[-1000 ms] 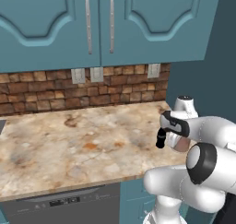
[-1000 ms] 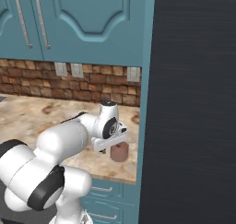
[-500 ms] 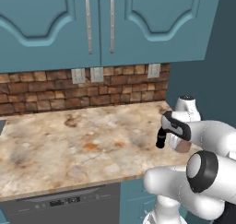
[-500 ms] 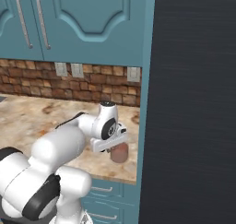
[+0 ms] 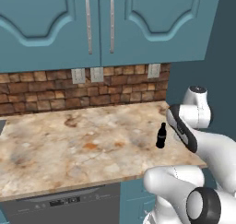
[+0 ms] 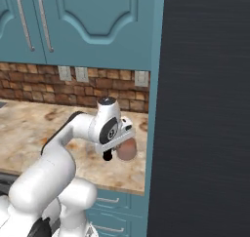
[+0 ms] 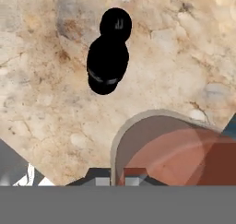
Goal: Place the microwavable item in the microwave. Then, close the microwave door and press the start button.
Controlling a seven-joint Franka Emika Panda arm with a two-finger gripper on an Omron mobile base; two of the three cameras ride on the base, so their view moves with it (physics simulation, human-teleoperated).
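Reddish-brown lump (image 6: pixel 128 149) between closed fingers (image 6: pixel 108 156).

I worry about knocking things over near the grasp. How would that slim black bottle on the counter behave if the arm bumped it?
The black bottle stands upright, tall and narrow, so it would probably tip rather than slide. Once down, its round body would likely roll on the flat counter. It stands apart from the reddish-brown item that the gripper has closed on, so a straight lift may clear it.

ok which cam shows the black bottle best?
Left base view: the black bottle stands upright in full profile on the counter. Hand view shows it from above, cap foreshortened. Right base view shows only its lower part, below the gripper.
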